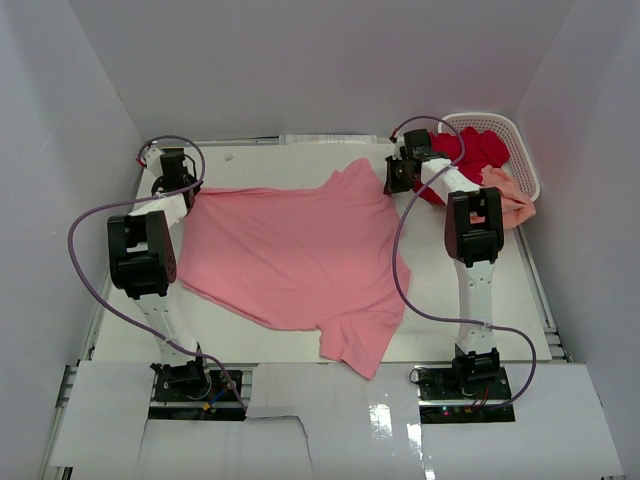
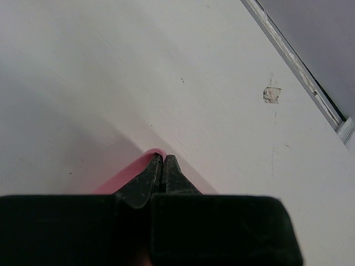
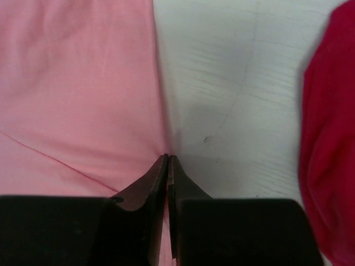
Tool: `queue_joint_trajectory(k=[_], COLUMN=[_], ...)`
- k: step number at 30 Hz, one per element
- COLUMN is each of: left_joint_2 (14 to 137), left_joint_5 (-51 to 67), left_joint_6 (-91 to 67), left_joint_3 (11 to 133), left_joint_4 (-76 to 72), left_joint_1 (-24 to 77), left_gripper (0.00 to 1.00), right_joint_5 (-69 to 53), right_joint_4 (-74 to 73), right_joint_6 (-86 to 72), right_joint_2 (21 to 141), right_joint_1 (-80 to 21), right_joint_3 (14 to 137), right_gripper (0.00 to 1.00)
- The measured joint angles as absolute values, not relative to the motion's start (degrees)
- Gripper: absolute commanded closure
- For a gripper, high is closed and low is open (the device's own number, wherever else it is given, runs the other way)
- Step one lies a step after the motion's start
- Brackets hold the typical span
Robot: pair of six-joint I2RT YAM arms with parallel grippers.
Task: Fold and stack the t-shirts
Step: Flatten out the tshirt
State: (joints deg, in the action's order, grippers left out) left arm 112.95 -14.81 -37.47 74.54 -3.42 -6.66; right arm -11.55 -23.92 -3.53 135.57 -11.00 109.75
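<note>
The pink t-shirt lies spread across the counter, one sleeve reaching toward the near edge. The left pincer is closed tight on its far left edge, with only a sliver of pink showing past the black body. The right pincer is shut but empty beside the far right edge. The red t-shirt and peach t-shirt spill from the basket, partly hidden by the right arm
</note>
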Motion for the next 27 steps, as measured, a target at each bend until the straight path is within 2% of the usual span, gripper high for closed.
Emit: queue_joint_trajectory(k=[3,4,10,15,21,27], left_joint_2=[112.9,112.9,113.0,112.9,113.0,113.0], left_joint_5=[-14.5,-14.4,-14.1,-13.8,-13.5,-13.5], left_joint_6=[-37.4,-37.3,-36.8,-36.3,-35.8,-35.8], left_joint_3=[74.5,74.5,74.6,75.2,77.3,77.4], left_joint_4=[-3.4,-3.4,-3.4,-3.1,-1.4,-0.6], left_joint_1=[-6.7,-6.7,-6.7,-6.7,-6.0,-4.6], left_gripper=[1.0,1.0,1.0,1.0,1.0,1.0], right_joint_5=[-10.5,-10.1,-9.4,-11.0,-15.7,-20.3], right_joint_4=[-24.5,-24.6,-27.3,-25.2,-16.6,-11.8], right_joint_6=[-3.9,-4.0,-3.7,-3.5,-3.7,-4.1], right_joint_2=[135.4,135.4,138.6,144.6,144.7,145.6], right_joint_1=[-11.0,-11.0,-10.9,-10.9,-10.9,-11.1], right_joint_3=[110.0,110.3,118.6,129.3,122.5,123.3], right_gripper=[0.5,0.46,0.42,0.45,0.46,0.45])
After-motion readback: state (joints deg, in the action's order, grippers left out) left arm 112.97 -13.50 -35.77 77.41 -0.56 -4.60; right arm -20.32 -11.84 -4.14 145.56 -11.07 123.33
